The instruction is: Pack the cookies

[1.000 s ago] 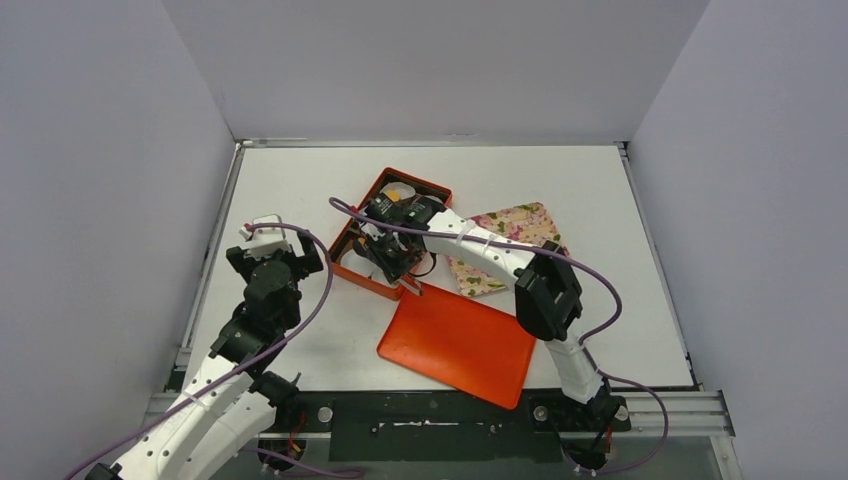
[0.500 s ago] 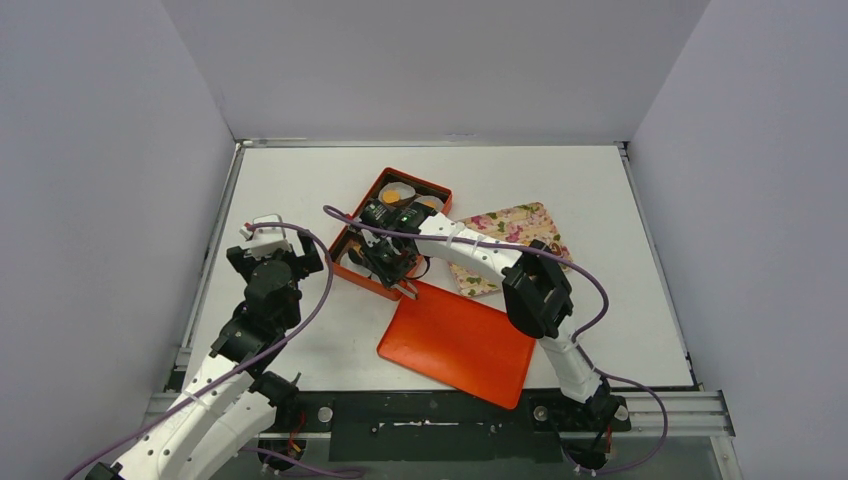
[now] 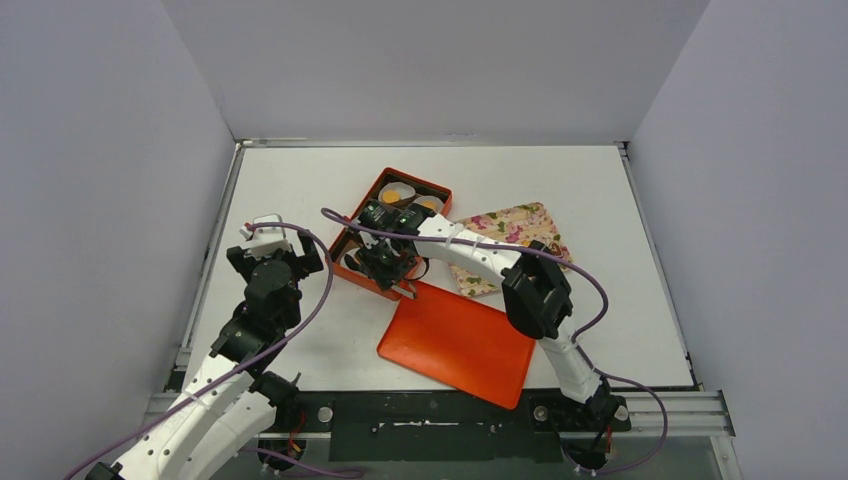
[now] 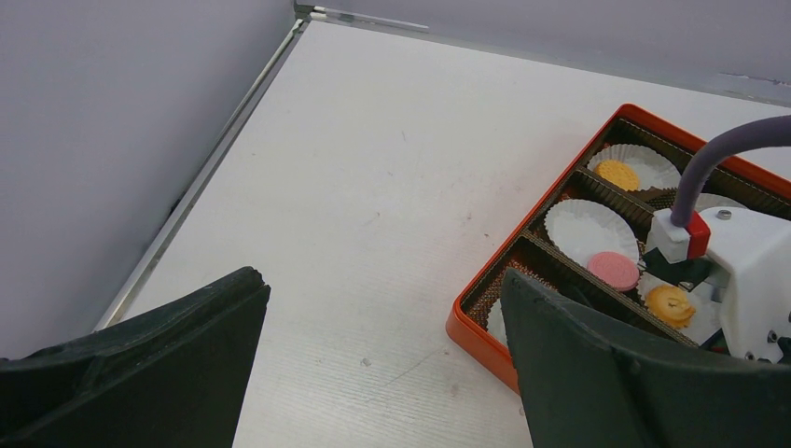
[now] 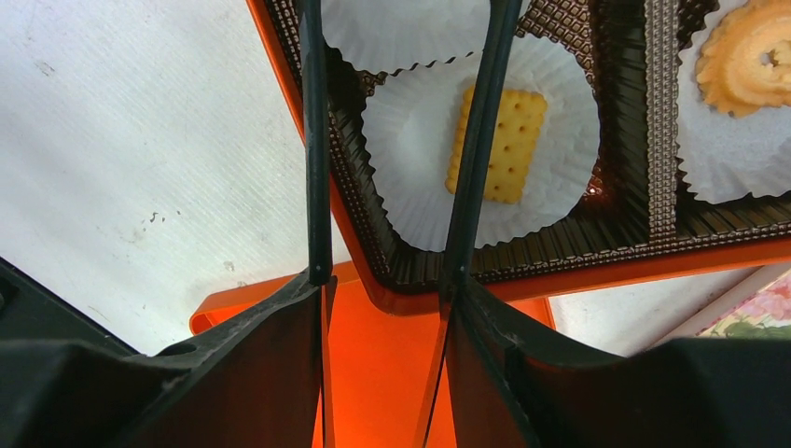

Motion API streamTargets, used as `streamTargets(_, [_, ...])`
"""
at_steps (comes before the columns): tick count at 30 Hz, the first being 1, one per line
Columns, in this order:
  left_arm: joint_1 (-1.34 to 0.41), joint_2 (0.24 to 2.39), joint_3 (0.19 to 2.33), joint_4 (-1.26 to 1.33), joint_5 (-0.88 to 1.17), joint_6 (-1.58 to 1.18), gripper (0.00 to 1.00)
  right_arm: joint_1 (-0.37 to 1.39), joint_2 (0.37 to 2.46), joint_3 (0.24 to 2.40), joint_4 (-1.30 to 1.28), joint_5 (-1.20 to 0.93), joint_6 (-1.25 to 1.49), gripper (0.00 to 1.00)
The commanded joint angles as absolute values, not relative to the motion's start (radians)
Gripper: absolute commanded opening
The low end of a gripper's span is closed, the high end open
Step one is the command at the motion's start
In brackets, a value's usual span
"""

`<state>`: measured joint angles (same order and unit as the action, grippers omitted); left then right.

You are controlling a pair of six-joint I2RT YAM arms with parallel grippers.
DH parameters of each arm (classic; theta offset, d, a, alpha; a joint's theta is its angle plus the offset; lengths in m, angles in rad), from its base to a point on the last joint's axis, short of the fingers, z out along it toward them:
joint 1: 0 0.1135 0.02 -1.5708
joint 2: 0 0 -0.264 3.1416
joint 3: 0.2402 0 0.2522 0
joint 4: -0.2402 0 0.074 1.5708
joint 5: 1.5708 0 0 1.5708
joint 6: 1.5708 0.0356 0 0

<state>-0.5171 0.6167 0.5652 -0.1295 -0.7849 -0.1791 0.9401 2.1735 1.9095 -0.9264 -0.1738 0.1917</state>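
The right claw [image 5: 401,93] hangs spread and empty over the near corner of the orange box [image 5: 644,266], one finger crossing a rectangular yellow biscuit [image 5: 508,140] lying flat in its paper cup [image 5: 410,177]; other cookies [image 4: 613,270] fill neighbouring compartments (the left claw [image 4: 382,364], also spread, hovers over the worktop [image 4: 373,168]). The biscuit looks delivered, so lift straight up, fingers wide, lest a blade snag the cup's frill or box wall.

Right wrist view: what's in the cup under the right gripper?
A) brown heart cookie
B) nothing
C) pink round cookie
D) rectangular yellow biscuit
D: a rectangular yellow biscuit lies in the white cup below the open right gripper.
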Motion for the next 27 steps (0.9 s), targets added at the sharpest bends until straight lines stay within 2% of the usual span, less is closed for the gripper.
streamTargets(1, [-0.512,0.612,0.568,-0.086,-0.787,-0.179,0.93,0.951,2.119,1.941,-0.900,-0.181,0.187,0.46])
streamTargets(7, [-0.512,0.611,0.568,-0.087,-0.785,-0.181,0.93,0.950,2.043,1.909,-0.870,-0.123,0.202,0.45])
streamTargets(15, [-0.513,0.609,0.568,-0.088,-0.773,-0.182,0.93,0.939,1.869,1.781,-0.813,0.020,0.243,0.38])
streamTargets(21, [-0.514,0.614,0.567,-0.089,-0.764,-0.183,0.93,0.879,1.684,1.589,-0.762,0.155,0.308,0.36])
streamTargets(27, [-0.515,0.618,0.568,-0.087,-0.753,-0.183,0.93,0.738,1.469,1.375,-0.716,0.287,0.401,0.36])
